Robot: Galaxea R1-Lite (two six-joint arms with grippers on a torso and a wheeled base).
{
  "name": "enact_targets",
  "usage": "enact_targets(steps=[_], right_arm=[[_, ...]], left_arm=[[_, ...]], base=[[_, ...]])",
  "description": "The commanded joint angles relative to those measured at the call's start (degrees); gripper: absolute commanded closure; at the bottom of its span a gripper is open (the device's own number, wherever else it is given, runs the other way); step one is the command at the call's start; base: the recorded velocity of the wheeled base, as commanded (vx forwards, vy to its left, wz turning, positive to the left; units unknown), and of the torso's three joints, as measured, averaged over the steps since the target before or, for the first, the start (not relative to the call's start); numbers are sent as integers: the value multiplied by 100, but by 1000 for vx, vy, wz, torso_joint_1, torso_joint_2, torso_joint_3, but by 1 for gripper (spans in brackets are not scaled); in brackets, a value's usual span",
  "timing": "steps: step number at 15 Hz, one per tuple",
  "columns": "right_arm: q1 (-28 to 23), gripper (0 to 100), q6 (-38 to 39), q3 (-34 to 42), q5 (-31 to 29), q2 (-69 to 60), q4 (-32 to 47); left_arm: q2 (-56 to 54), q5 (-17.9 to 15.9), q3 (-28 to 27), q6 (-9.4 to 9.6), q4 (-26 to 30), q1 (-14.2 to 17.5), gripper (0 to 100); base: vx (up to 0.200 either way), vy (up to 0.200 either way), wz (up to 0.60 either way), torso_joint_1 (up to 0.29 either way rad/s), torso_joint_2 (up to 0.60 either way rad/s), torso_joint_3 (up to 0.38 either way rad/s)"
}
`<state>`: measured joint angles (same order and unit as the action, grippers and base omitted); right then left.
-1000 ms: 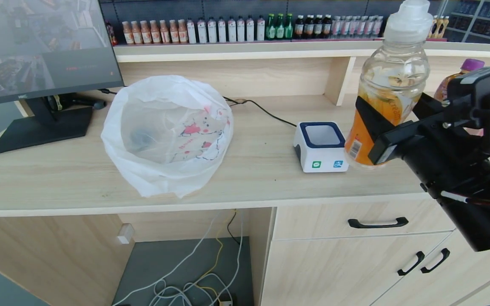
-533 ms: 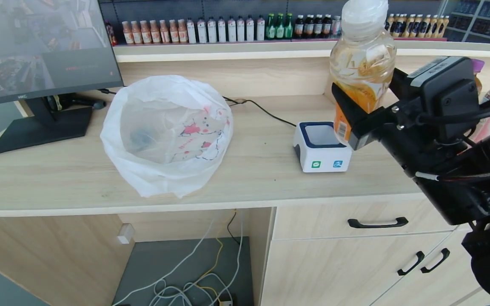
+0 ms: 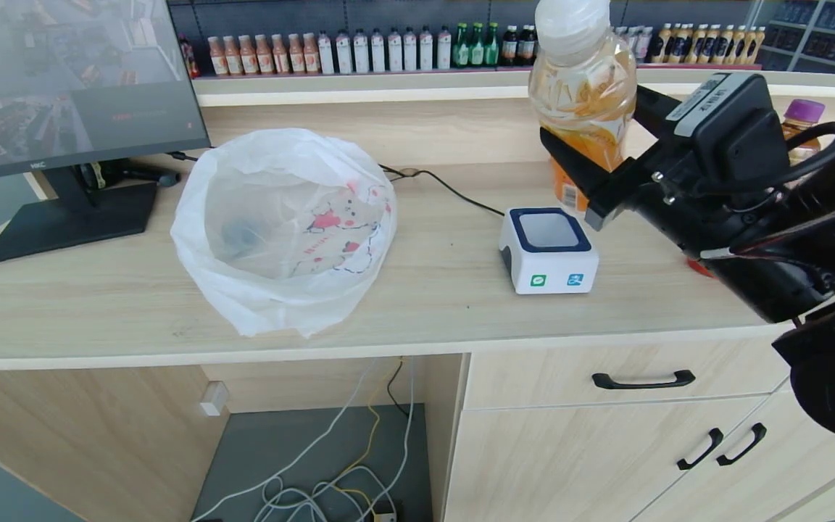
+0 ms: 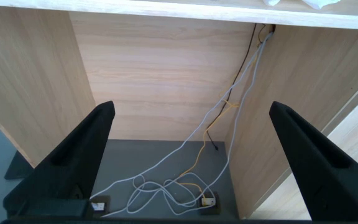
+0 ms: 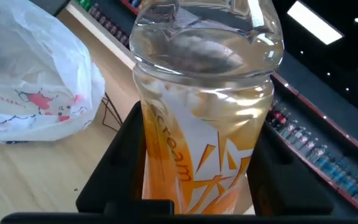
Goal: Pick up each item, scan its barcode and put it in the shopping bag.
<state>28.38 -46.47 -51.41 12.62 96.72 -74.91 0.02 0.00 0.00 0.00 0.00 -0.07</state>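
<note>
The bench (image 3: 425,304) carries the bag (image 3: 283,225) left of its middle, close to the front edge. The bag is thin white film, slumped, with its mouth gaping upward. A dim dark shape lies at the bottom, but what it is cannot be told.

The bottle (image 3: 583,94) hangs upright in the air above the back rim of the scanner (image 3: 548,250), which sits right of the middle, near the front edge. It is clear plastic with a white cap and has an orange label. It is likely smooth and a little springy under pressure. The labelled waist is the sensible place to grip, since the label gives friction, and too hard a squeeze there could dent it. Its barcode sits low on the label, clear of the pads.

The right gripper (image 3: 591,156) is closed across that waist, one finger on each side. The left gripper (image 4: 191,168) is below the bench front, spread wide and holding nothing.
</note>
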Motion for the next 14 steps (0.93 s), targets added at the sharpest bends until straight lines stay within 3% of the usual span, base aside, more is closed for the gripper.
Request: enact_targets(steps=[1,6,14], right_arm=[[-316,100,-64,-344,399,128,196],[-685,100,-538,-713,1647,638,205],[-913,100,-996,-713,2157,1139,170]], left_arm=[[-2,0,0,0,0,7,0],[-2,0,0,0,0,-1,0],[-2,0,0,0,0,-1,0]], base=[[0,0,0,0,0,0],[0,0,0,0,0,0],[0,0,0,0,0,0]])
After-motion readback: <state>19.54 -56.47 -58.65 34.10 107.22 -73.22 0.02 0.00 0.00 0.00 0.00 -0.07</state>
